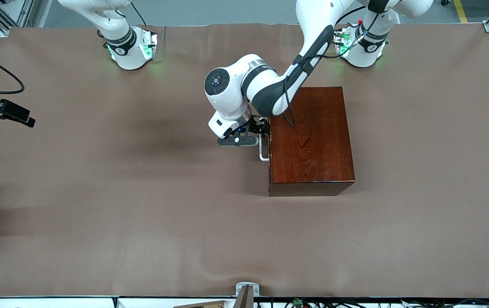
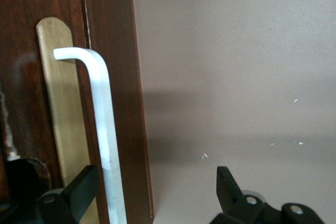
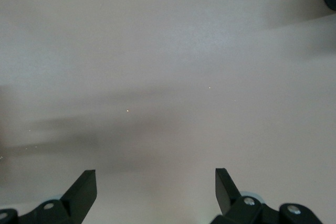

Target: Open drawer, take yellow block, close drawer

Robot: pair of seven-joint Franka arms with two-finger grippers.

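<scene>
The drawer (image 1: 269,149) is shut in the glossy mahogany box (image 1: 310,137), its front facing the right arm's end of the table. Its white bar handle (image 1: 262,152) stands out from the front. My left gripper (image 1: 263,128) is open at the handle's end nearer the robots' bases. In the left wrist view the handle (image 2: 102,119) runs between the left gripper's (image 2: 155,182) fingers, close to one finger (image 2: 79,190), untouched by the other. The yellow block is hidden. My right gripper (image 3: 155,182) is open and empty over bare table, and is at the left edge of the front view.
The brown table cover (image 1: 141,192) stretches all round the box. My black right gripper with its cable (image 1: 4,112) juts in at the right arm's end. A small grey bracket (image 1: 246,291) sits at the table edge nearest the front camera.
</scene>
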